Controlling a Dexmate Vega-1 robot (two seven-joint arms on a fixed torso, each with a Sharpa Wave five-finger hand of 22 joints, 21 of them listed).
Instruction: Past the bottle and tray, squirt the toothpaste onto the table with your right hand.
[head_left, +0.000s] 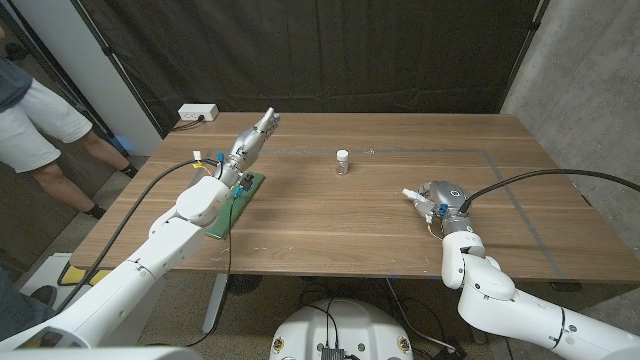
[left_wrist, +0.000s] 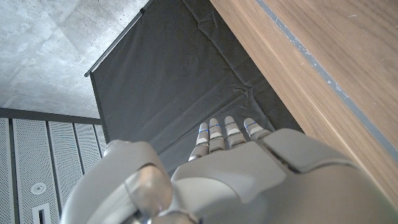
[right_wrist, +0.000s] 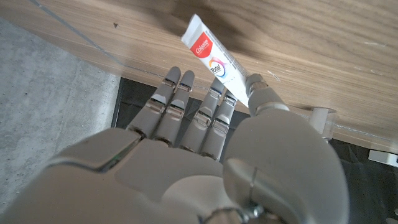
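Note:
My right hand (head_left: 441, 201) hovers low over the table's right half and holds a white and red toothpaste tube (head_left: 412, 194), whose end sticks out toward the table's middle. In the right wrist view the tube (right_wrist: 214, 57) is pinched between the thumb and fingers (right_wrist: 205, 118) of my right hand (right_wrist: 205, 168), just above the wood. A small white bottle (head_left: 343, 161) stands upright near the table's centre, to the left of and beyond the right hand; it also shows as a white bottle (right_wrist: 321, 117) in the right wrist view. My left hand (head_left: 254, 136) reaches over the far left of the table with fingers stretched out, holding nothing.
Thin tape lines (head_left: 430, 151) mark a rectangle on the wooden table (head_left: 330, 225). A white power strip (head_left: 197, 113) lies at the far left corner. A person (head_left: 35, 125) stands to the left of the table. My left hand (left_wrist: 249, 174) points past the table edge (left_wrist: 311, 68) toward a black curtain.

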